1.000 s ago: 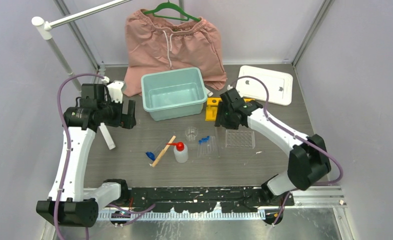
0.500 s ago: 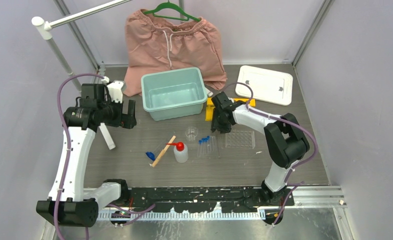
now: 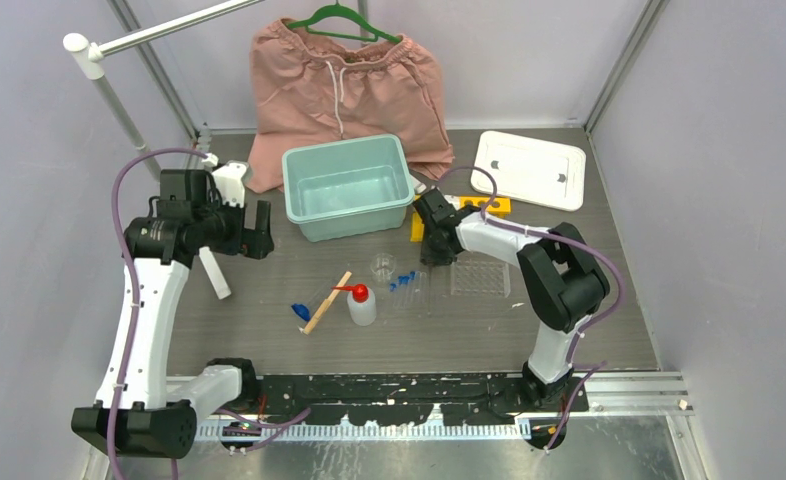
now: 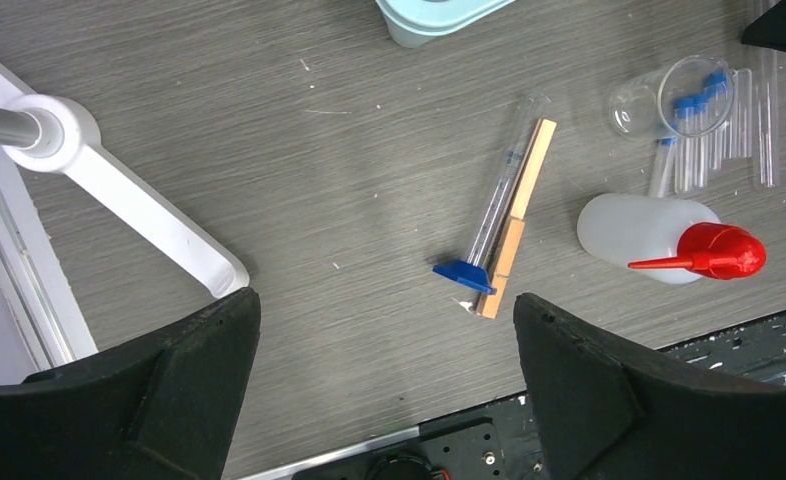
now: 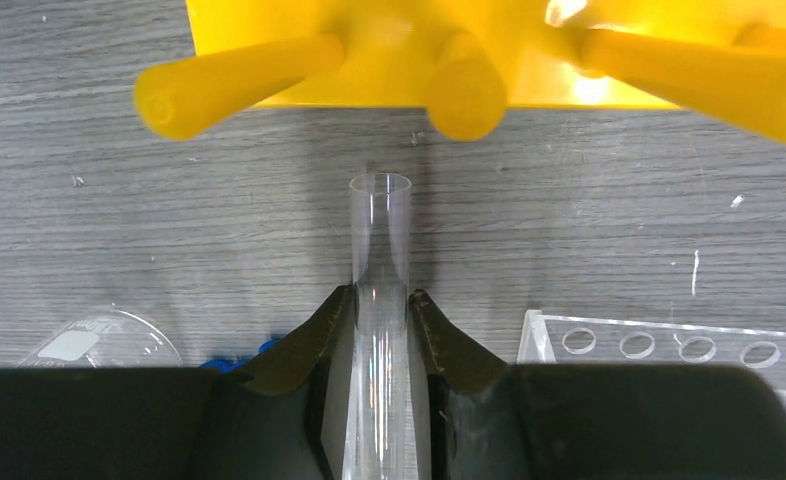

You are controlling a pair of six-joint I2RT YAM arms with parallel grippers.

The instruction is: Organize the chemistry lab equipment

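Right now my R pincer [image 5: 379, 300] is clenched on a clear tube [image 5: 380, 225]. Its open end sticks out fwd past my fingertips toward the yellow rack [image 5: 299, 30] just ahead. The tube's mouth is near the rack's pegs but not touching them. The clear rack [image 5: 669, 345] lies off to the right of my fingers and the tiny beaker [image 5: 99, 338] off to the left. I can't tell from this angle whether the tube is off the table, prob. barely. My L pincer [image 4: 379, 300] is released, jaws wide w/ nothing between them, hanging well above the table. Below it, btw the fingers, the wooden stick [image 4: 525, 180] lies flat w/ a thin tube [image 4: 497, 200] right alongside it and a small blue piece [image 4: 461, 272] at the near end. To the right of that is the squeeze bottle [image 4: 639, 228] w/ its red nozzle. Beyond the bottle, the blue-capped tubes [image 4: 694, 140] lie in a row just beside the beaker. The teal bin [image 4: 439, 15] is farther fwd.
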